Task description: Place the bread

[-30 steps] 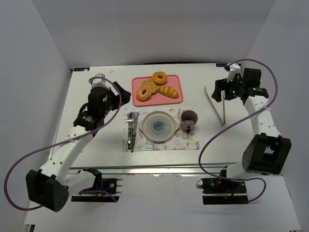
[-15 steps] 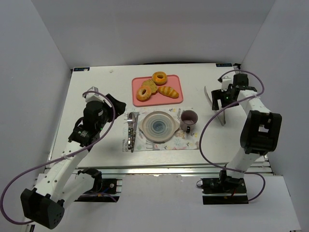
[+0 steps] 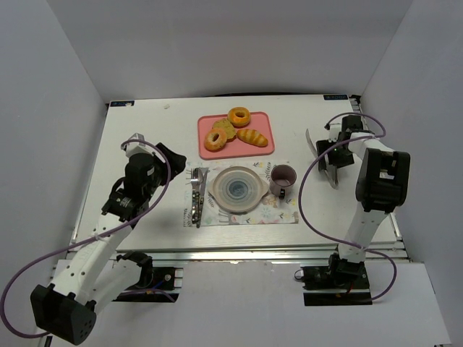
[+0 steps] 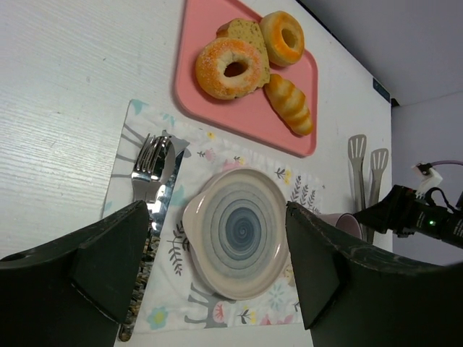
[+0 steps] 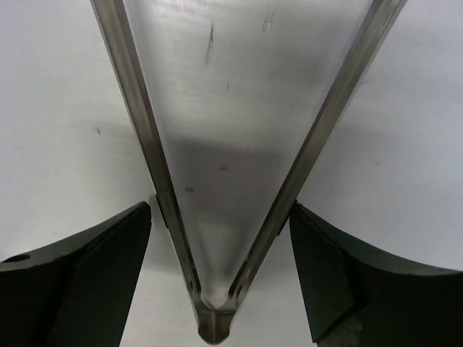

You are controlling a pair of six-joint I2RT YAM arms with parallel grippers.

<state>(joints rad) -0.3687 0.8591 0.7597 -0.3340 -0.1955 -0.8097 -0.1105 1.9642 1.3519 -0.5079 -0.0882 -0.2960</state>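
The bread point(image 3: 252, 137), a ridged golden-orange roll with tapered ends, lies on the pink tray point(image 3: 265, 120) beside two doughnuts point(image 3: 239, 116). Our left tool point(image 4: 215, 210) hangs wide and empty; our right tool point(image 5: 221, 210) seems to clasp the tongs point(image 5: 141, 123).

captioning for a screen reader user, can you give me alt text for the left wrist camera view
The open, empty left gripper looks down on a ringed plate on a floral placemat, a fork beside it. Beyond, a pink tray holds two donuts, a toast slice and the bread; tongs lie on the right.
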